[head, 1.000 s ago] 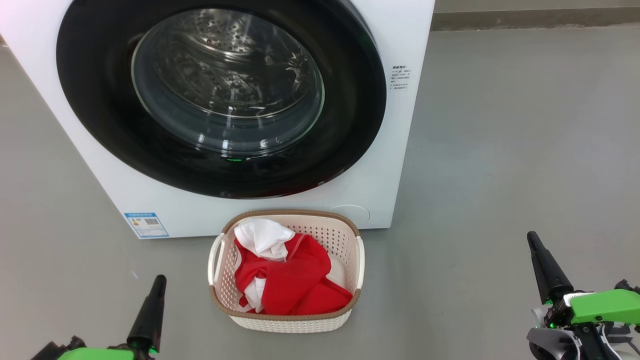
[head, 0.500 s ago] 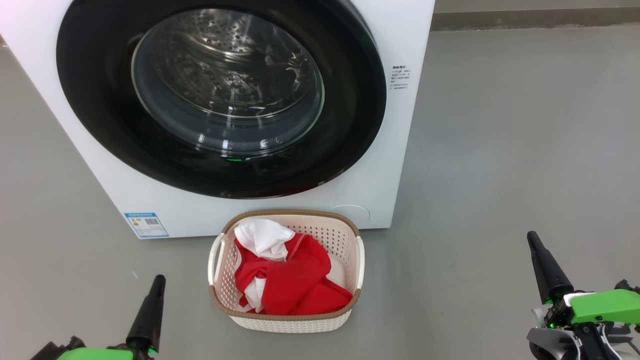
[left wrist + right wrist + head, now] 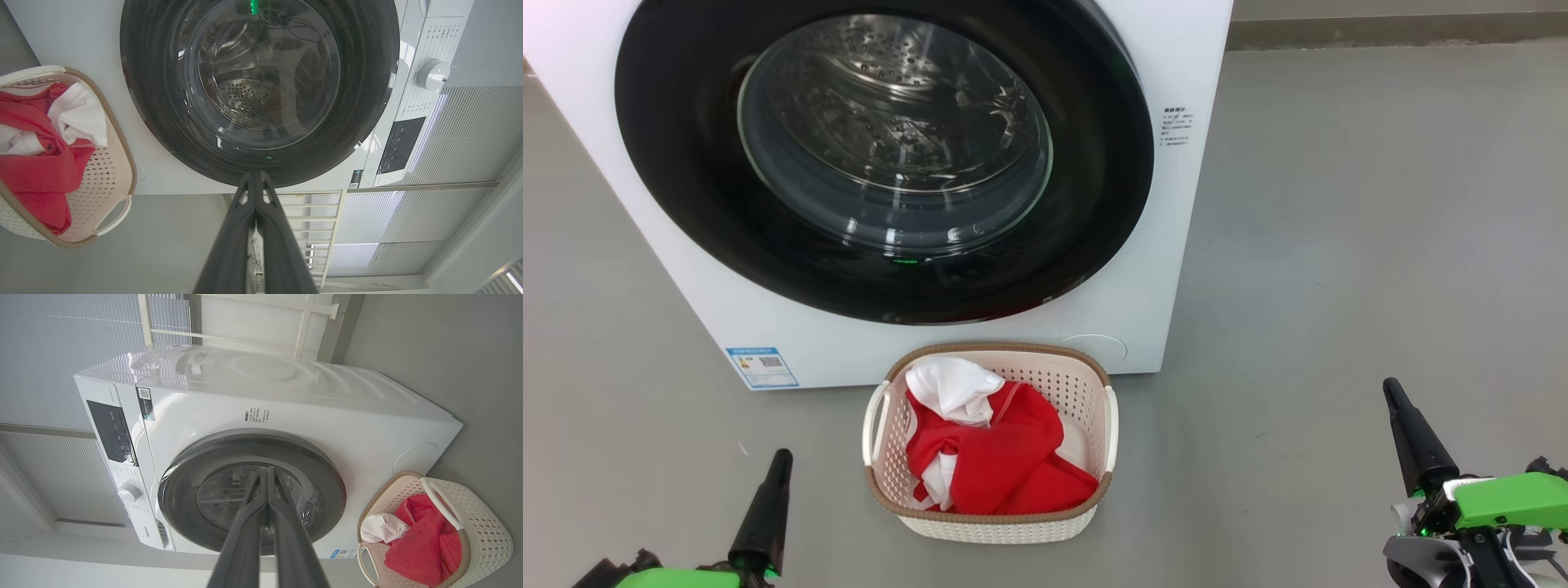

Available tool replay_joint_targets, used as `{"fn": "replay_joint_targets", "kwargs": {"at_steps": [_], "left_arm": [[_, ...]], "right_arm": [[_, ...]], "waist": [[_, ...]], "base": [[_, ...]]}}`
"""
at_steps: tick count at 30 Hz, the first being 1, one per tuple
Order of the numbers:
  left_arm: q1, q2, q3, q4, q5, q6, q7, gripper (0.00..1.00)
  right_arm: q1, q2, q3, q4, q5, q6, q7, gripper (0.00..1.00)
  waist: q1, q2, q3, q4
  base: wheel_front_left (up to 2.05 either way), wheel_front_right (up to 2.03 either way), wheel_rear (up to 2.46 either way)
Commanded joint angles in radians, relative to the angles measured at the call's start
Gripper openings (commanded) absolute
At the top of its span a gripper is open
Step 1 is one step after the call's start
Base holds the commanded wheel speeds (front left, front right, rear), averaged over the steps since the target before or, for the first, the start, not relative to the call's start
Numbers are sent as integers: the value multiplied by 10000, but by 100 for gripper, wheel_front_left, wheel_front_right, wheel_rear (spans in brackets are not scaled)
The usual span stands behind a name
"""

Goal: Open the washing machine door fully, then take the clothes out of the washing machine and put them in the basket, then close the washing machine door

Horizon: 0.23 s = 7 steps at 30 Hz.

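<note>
The white washing machine [image 3: 1176, 245] fills the upper head view, its black-rimmed round door [image 3: 882, 155] closed flat against the front; the steel drum shows through the glass. On the floor before it stands the cream basket [image 3: 992, 523] holding the red and white clothes [image 3: 996, 457]. My left gripper [image 3: 783, 454] rests low at the left, shut and holding nothing. At the lower right my right gripper [image 3: 1390, 384] is likewise shut and holds nothing. Both wrist views show the door [image 3: 261, 90] [image 3: 251, 494], the basket [image 3: 118, 163] [image 3: 482, 539] and the clothes [image 3: 36, 163] [image 3: 421, 543].
Grey floor [image 3: 1380, 245] stretches to the right of the machine, with a wall base at the back. A white control panel with a round knob [image 3: 432, 74] sits on the machine's top front. A blue label [image 3: 761, 367] marks its lower left corner.
</note>
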Motion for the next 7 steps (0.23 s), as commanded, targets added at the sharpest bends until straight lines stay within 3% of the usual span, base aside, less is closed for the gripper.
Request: {"fn": "replay_joint_targets", "kwargs": {"at_steps": [1,7], "left_arm": [[-399,97,362,-208,55,-71,88,0],[-400,91,370,-208,62,-71,95,0]], "right_arm": [[-416,-71,166,-246,-68,-7,42,0],[-418,-62,153,-245,-78,-7,52,0]], "waist": [[0,0,0,0],[0,0,0,0]], "base": [[0,0,0],[0,0,0]]}}
